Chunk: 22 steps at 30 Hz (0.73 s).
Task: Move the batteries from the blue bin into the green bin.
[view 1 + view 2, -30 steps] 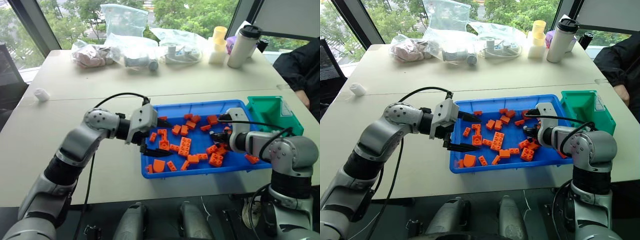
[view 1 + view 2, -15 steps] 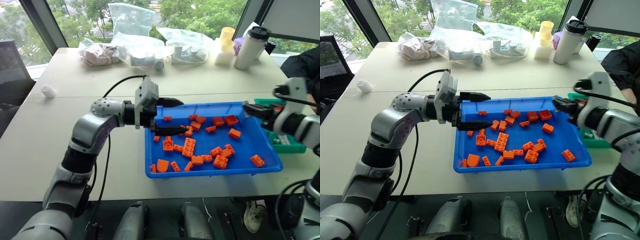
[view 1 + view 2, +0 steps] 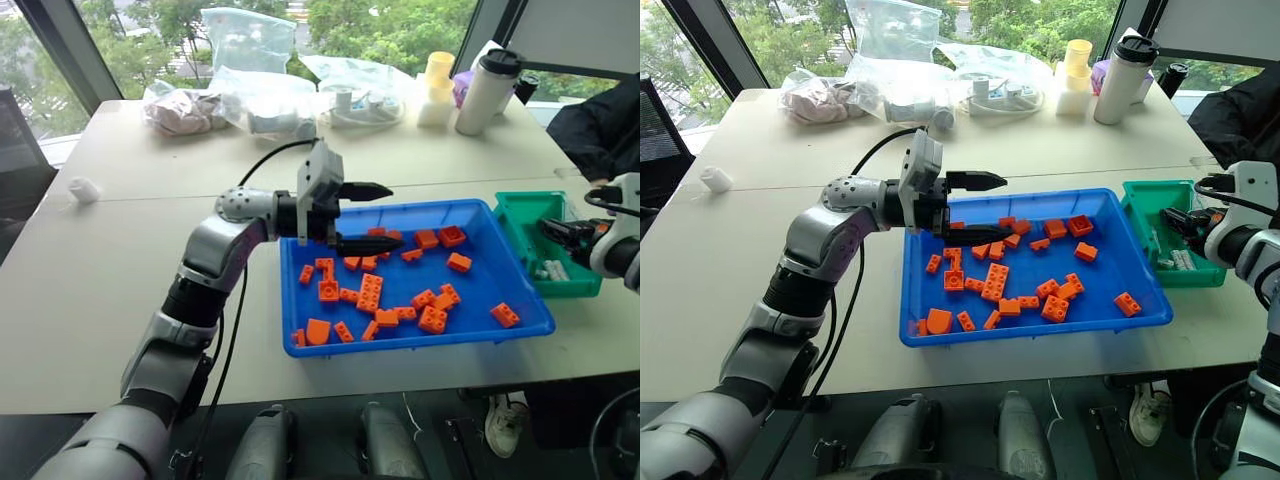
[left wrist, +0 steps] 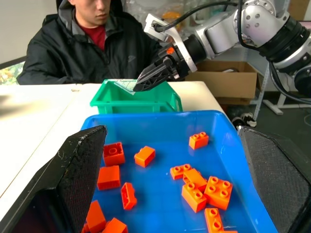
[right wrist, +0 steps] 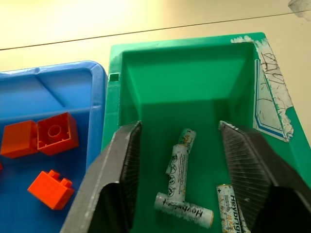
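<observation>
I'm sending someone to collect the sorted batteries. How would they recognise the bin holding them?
Find the big blue bin of orange bricks on the white table. Right beside it, on the robot's right, sits the green bin. It is smaller, deeper and teal, with slim silver batteries lying on its floor instead of bricks.

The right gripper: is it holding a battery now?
No, the right gripper stands open and empty over the green bin, and the batteries lie loose on the floor of the bin.

Silver-grey jointed arm segments with black collars carry a looped black cable to a white wrist housing; the left tool (image 3: 365,215) and right tool (image 4: 141,83) have tapered, textured black fingers (image 5: 124,165).
</observation>
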{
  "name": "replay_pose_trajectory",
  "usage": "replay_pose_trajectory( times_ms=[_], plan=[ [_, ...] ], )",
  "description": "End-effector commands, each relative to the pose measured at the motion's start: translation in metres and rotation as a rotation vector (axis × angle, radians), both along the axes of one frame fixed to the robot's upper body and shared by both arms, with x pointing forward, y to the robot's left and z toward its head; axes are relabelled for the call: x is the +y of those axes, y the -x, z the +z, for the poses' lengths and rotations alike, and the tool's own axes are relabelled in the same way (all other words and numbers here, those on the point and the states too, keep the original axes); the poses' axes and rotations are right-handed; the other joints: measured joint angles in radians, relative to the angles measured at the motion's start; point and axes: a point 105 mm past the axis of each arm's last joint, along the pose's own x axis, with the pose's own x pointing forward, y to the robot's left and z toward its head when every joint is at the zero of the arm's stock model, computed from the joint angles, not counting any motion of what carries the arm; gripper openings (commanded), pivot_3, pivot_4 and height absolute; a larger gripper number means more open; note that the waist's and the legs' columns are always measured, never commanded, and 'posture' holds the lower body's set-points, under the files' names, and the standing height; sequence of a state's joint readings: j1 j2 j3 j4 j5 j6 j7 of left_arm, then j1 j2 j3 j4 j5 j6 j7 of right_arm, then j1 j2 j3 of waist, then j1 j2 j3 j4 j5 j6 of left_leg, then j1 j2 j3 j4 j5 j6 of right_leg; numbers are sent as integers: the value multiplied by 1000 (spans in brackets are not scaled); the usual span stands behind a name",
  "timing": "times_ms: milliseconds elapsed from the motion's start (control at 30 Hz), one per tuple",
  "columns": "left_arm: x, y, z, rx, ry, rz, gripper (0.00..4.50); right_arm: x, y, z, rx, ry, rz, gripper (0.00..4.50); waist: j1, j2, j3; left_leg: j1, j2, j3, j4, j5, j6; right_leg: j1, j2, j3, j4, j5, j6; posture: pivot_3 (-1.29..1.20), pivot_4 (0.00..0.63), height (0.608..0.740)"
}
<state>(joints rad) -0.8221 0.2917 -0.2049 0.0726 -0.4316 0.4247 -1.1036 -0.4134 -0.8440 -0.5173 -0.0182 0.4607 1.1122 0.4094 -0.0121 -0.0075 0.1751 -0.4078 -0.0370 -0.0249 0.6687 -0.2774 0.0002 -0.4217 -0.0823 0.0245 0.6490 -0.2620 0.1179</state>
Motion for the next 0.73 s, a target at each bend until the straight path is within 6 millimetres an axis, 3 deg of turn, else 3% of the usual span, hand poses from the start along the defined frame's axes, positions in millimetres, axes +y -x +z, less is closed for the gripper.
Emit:
replay_pose_trajectory(
  times_ms=[33, 133, 267, 367, 567, 733],
  plan=[
    [7, 3, 6, -41, 7, 21, 4500, -9, -2, 26, -88, 54, -25, 4459, 0, 0, 0, 0, 0, 0, 0, 0, 0, 0, 0, 0, 0, 0, 0, 0, 150, 740],
    [17, 1, 8, -53, 11, 67, 4500, 0, -4, 43, -177, 62, 39, 4487, 0, 0, 0, 0, 0, 0, 0, 0, 0, 0, 0, 0, 0, 0, 0, 0, 150, 740],
    [49, 2, 10, -50, -14, 180, 4500, 48, 14, 66, -326, 95, 352, 4487, -2, 0, 0, 0, 0, 0, 0, 0, 0, -1, 0, 0, 0, 0, 0, 0, 150, 740],
    [78, 9, 7, -16, -40, 292, 4500, 66, 37, 59, -316, 145, 488, 4487, -1, 0, 0, 0, 1, -2, -2, 0, 0, -1, 1, 0, 0, 0, 0, 0, 150, 740],
    [124, 19, -4, 76, -28, 587, 4500, 97, 75, 38, -209, 80, 698, 4487, 12, 0, 0, 0, 0, -2, 0, 0, 0, 2, -1, -1, -1, 0, 0, 0, 150, 740],
    [152, 27, -22, 135, 10, 816, 4500, 106, 84, 21, -172, 16, 723, 4487, 19, 0, 0, 2, 0, -2, 0, 0, 0, 4, -1, 0, -1, 0, 0, 0, 150, 740]
  ],
)
